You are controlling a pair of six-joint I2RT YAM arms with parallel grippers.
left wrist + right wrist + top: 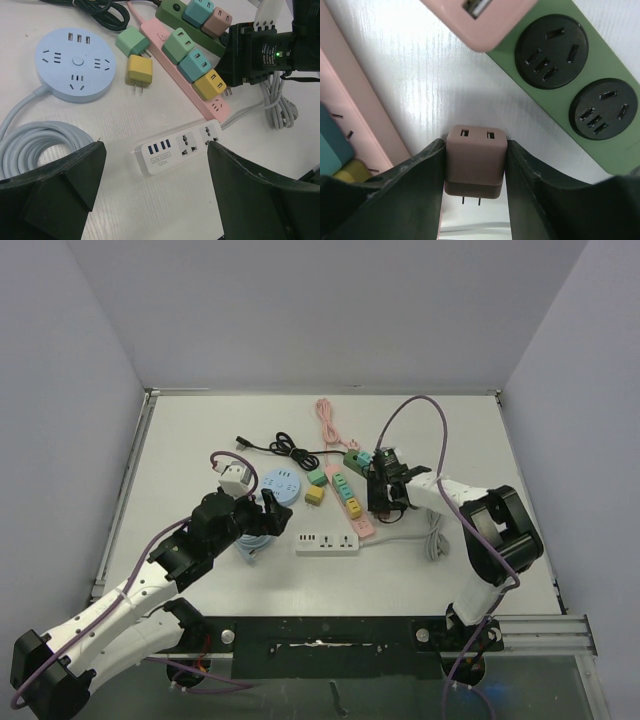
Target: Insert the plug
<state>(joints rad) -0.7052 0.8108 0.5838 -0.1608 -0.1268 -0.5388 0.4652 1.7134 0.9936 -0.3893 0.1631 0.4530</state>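
Observation:
My right gripper [475, 172] is shut on a small brown plug cube [475, 157], its two prongs pointing back toward the wrist. It rests on bare table between the pink power strip [355, 120] and the green power strip [580, 100], whose two black sockets show empty. In the top view the right gripper [385, 495] sits just right of the pink strip [350, 502]. My left gripper [155, 185] is open and empty, hovering left of the white power strip [180, 146].
The pink strip carries green, teal and yellow plugs [197, 65]. Loose green [133, 41] and yellow [139, 71] plugs lie beside a round blue socket hub [75, 62] with its coiled cable [40, 142]. Black [275, 447] and pink [327, 420] cables lie at the back.

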